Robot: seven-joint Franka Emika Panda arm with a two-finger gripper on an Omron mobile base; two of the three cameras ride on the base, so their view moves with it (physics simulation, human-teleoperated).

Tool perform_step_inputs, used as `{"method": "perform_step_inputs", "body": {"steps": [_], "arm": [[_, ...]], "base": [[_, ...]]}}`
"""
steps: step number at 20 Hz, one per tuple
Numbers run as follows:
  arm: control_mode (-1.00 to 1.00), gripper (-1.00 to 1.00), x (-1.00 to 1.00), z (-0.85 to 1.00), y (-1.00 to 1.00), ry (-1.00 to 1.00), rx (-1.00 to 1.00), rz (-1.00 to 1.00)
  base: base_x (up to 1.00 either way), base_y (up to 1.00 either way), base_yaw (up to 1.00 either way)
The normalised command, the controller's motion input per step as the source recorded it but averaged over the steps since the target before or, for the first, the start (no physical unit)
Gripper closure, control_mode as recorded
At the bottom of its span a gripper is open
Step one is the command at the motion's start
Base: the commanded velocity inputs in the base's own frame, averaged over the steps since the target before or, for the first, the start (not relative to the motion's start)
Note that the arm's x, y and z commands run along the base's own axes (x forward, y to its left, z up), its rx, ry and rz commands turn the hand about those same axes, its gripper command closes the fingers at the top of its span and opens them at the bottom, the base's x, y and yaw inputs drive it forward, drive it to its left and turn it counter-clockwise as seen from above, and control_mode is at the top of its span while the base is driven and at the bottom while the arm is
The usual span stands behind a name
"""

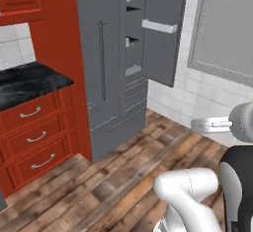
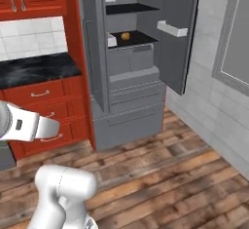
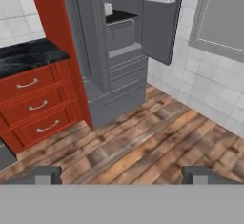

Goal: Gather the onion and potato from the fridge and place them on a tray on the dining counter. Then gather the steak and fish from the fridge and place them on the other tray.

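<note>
Gaping hand point(image 3: 122, 174), empty, touching nothing.

A: What stands ahead?
B: The fridge point(image 1: 106, 63), grey, its right door point(image 1: 163, 33) swung open with two white bins point(image 1: 159, 26) on its inner side.
A: And to its left?
B: Red drawers point(image 1: 37, 139) under a black marbled tabletop point(image 1: 27, 83). Wooden floor point(image 1: 113, 186) in front, white tiled wall point(image 1: 197, 95) on the right.

Flat, even rendered light with no clear source or glare. Faint shading darkens the fridge point(image 2: 121, 67) interior. All views are slightly soft and pixelated.
</note>
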Motion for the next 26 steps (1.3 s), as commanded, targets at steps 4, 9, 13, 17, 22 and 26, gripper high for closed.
{"method": "perform_step_inputs", "body": {"steps": [4,9,13,17,22,26], "arm": [[1.00,-1.00,0.00,0.00,0.00,0.00,0.00,0.00],[1.00,-1.00,0.00,0.00,0.00,0.00,0.00,0.00],[1.00,-1.00,0.00,0.00,0.00,0.00,0.00,0.00],[1.00,-1.00,0.00,0.00,0.00,0.00,0.00,0.00],[1.00,-1.00,0.00,0.00,0.00,0.00,0.00,0.00],[1.00,-1.00,0.00,0.00,0.00,0.00,0.00,0.00]], "base": [[0.08,-0.49,0.54],[0.01,-0.74,0.45],[0.00,-0.93,0.33],[0.00,-0.90,0.33],[0.00,-0.82,0.34],[0.05,-0.73,0.29]]}}
